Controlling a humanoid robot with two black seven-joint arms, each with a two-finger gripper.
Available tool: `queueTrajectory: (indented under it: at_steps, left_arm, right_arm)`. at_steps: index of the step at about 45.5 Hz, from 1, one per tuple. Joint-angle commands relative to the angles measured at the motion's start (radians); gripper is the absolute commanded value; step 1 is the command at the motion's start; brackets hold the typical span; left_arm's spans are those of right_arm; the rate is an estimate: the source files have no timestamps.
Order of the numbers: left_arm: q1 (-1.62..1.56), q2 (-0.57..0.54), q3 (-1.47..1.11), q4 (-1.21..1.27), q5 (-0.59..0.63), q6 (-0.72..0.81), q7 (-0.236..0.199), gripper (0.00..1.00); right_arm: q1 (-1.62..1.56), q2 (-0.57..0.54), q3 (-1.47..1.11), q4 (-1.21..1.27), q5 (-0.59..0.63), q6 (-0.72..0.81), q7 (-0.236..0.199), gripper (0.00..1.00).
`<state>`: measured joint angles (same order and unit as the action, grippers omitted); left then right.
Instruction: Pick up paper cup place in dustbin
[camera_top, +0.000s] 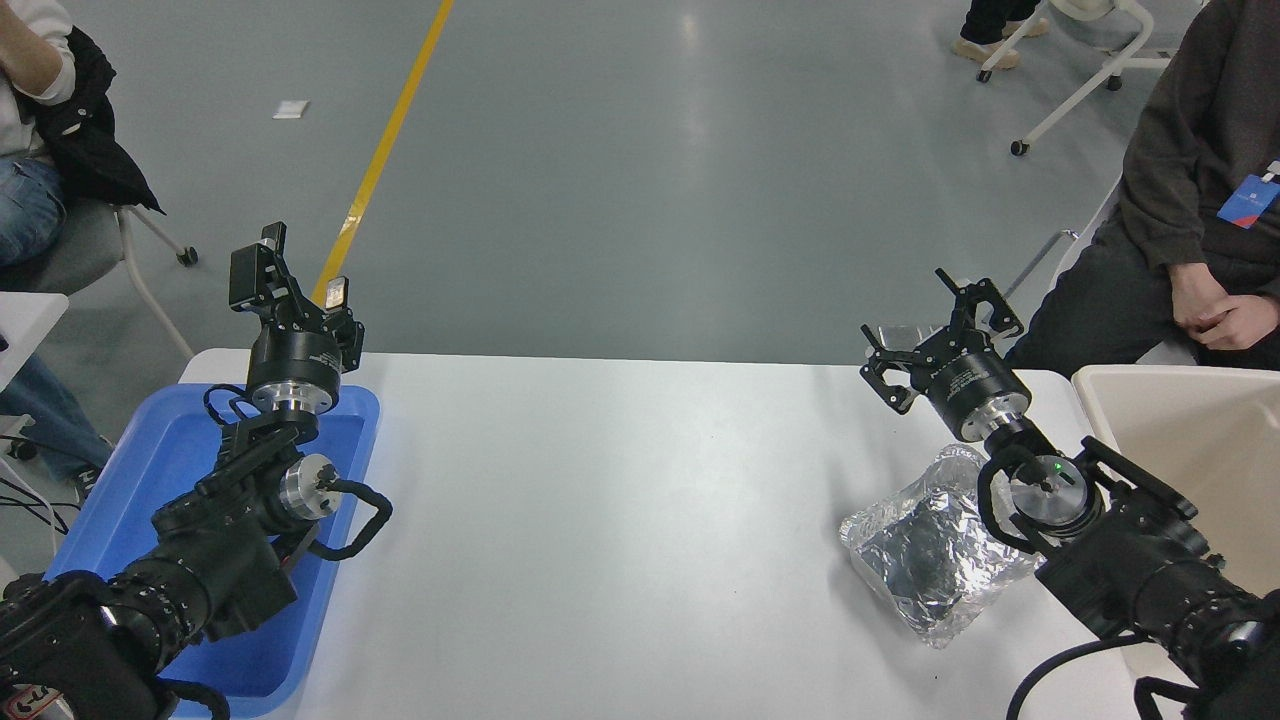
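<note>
At table's far right edge | right gripper (925, 335) hung with its jaws spread, empty | no paper cup could be seen, so its direction and axis were unknown | dustbin (1180, 375) sat just right of that arm | left gripper (290, 275) was parked over the blue tray (110, 500), apparently parted.

My right arm covers part of the foil packet (925, 560); the dustbin (1180, 420) is cut off at the right edge.
</note>
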<state>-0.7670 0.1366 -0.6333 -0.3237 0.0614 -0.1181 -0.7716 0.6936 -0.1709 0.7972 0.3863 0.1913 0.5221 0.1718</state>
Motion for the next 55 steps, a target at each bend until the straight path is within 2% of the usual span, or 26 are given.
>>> queueTrajectory:
  at_steps: [1,25,47,55]
  left_arm:
    - [0.000,0.000,-0.002,0.000,0.000,0.000,0.005,1.00]
    - [0.000,0.000,0.000,0.000,0.000,0.000,0.002,1.00]
    - [0.000,0.000,0.000,0.000,0.000,0.000,0.000,1.00]
    - [0.002,0.001,0.000,0.000,0.000,0.000,0.000,1.00]
  right_arm:
    - [0.009,-0.001,-0.001,0.000,0.000,-0.001,0.000,1.00]
    - [0.047,-0.004,-0.045,0.016,-0.019,-0.002,-0.005,1.00]
    - [0.274,-0.199,-0.438,0.057,-0.029,0.001,-0.008,1.00]
    - [0.372,-0.246,-0.573,0.108,-0.099,-0.001,-0.008,1.00]
